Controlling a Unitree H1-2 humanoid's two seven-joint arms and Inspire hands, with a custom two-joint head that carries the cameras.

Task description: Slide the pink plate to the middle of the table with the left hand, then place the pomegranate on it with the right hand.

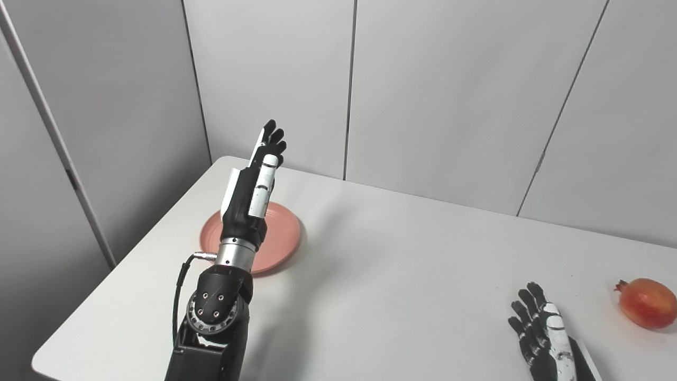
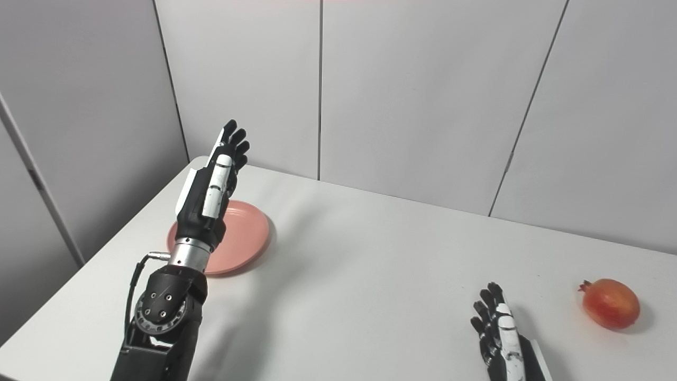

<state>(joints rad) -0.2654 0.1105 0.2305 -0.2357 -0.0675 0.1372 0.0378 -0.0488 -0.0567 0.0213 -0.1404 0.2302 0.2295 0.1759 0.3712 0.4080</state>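
Landmark: round, shallow pink plate, lying flat on the white desk near the desk's far-left corner. All places below are given relative to it.
Plate position: well left of the desk's middle; first step judged not yet done.
Left robot hand: black-and-white, raised above the plate's left half, fingers straight, held close side by side and pointing up and away toward the wall. It holds nothing. No contact with the plate visible; its forearm hides part of the near-left rim.
Key relation: the plate lies below and slightly right of the left robot hand. The desk's middle lies to the plate's right and a little nearer the robot, so the hand would need to come down onto the plate or its left rim and push rightward.
Axis: the plate is round, no long axis, so approach angle matters little. The left robot hand's long axis runs from the plate's near rim toward its far rim.
Nearer hand: left, clearly.
Right robot hand: well to the plate's right, low near the front edge of the desk, fingers extended and slightly spread, empty, waiting.
Pomegranate: red-orange round pomegranate, far right of the plate, lying on the desk near the right robot hand, not touching it.
Risk (judgement): pressing on the rim alone could tip the shallow plate.
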